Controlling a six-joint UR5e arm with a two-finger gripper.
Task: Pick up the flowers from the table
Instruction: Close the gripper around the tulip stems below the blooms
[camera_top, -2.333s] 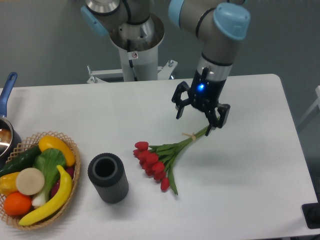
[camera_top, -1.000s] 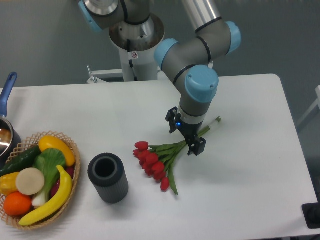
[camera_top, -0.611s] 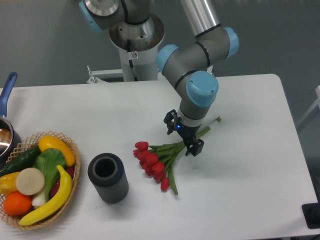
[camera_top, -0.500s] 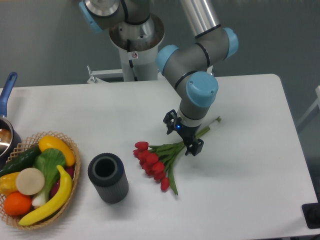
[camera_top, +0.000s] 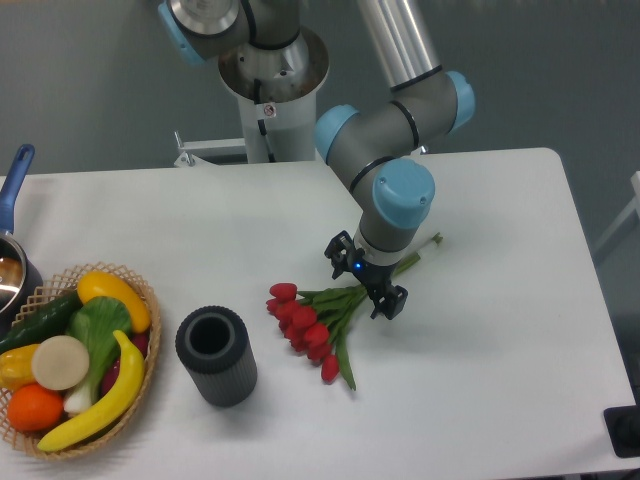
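The flowers, a bunch of red tulips with green leaves, lie flat on the white table. Their long stems run up and to the right, and the stem ends stick out past the arm. My gripper points straight down, low over the stems just right of the leaves. Its two dark fingers stand apart, one on each side of the stems, so it is open around them. I cannot tell whether the fingertips touch the table.
A dark grey ribbed vase stands left of the tulips. A wicker basket of fruit and vegetables sits at the front left. A pot with a blue handle is at the left edge. The robot's base is behind the table.
My gripper has come down from above the stem ends, turned, and moved left along the stems. In the last half second it sank slightly lower. The flowers have not moved.
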